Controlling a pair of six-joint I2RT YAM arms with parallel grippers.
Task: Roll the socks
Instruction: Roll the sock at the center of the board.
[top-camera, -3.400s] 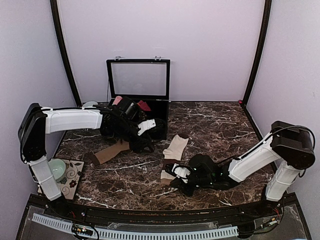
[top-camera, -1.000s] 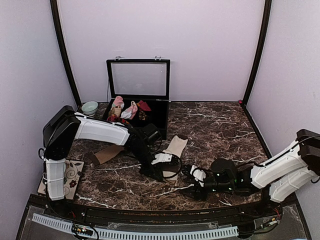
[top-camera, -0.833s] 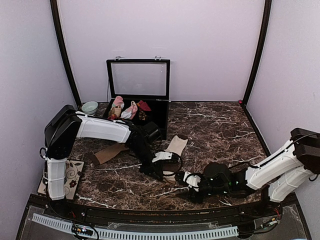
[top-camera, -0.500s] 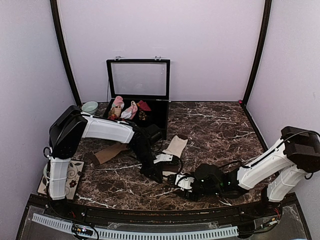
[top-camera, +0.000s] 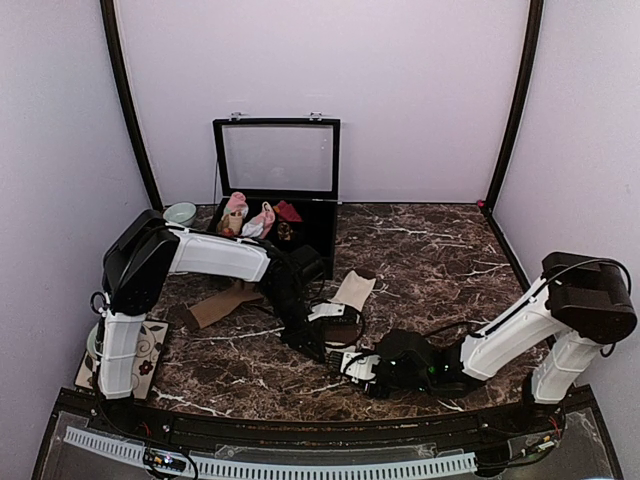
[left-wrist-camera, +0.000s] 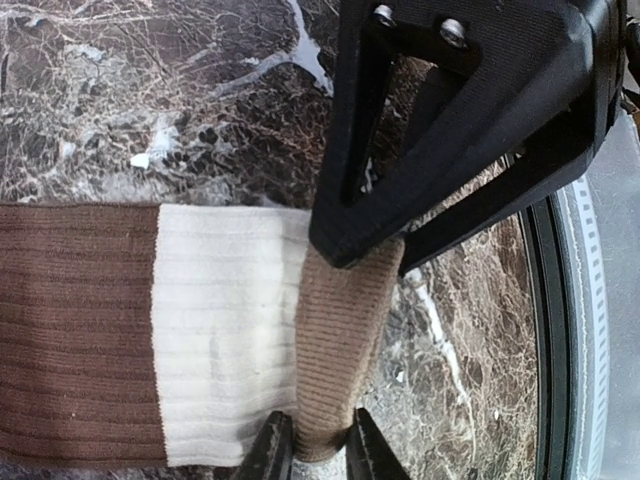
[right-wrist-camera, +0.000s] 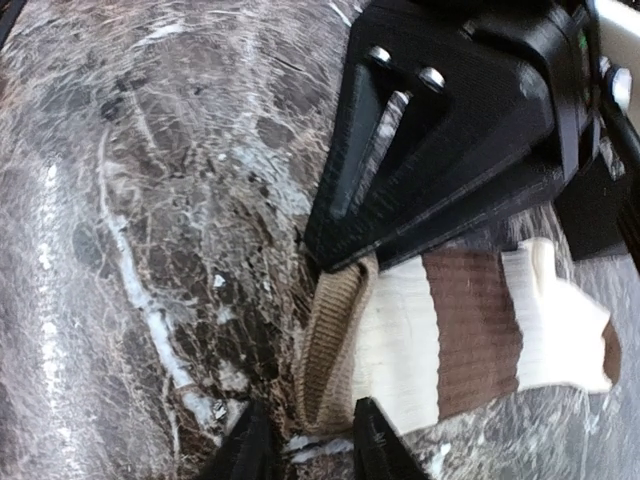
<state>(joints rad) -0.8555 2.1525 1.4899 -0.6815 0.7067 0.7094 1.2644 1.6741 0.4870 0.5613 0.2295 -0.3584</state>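
A cream sock with brown patches (top-camera: 352, 292) lies flat mid-table, its tan ribbed cuff (left-wrist-camera: 338, 340) at the near end. My left gripper (top-camera: 318, 345) is at that end. In the left wrist view it (left-wrist-camera: 312, 455) is shut on one end of the cuff. My right gripper (top-camera: 352, 362) faces it from the right. In the right wrist view its fingers (right-wrist-camera: 308, 445) straddle the cuff's (right-wrist-camera: 335, 350) other end, open, with a gap on one side. A plain tan-brown sock (top-camera: 222, 303) lies flat to the left, untouched.
An open black box (top-camera: 318, 238) with a raised clear lid stands at the back and holds pink-and-white bundles (top-camera: 250, 217) and a dark red one (top-camera: 288, 210). A pale bowl (top-camera: 180, 214) sits left of the box. A floral mat (top-camera: 145, 350) lies near left.
My left gripper has come from the box to the cream sock's near end and closed on its cuff. My right gripper has slid left along the table up to that same cuff.
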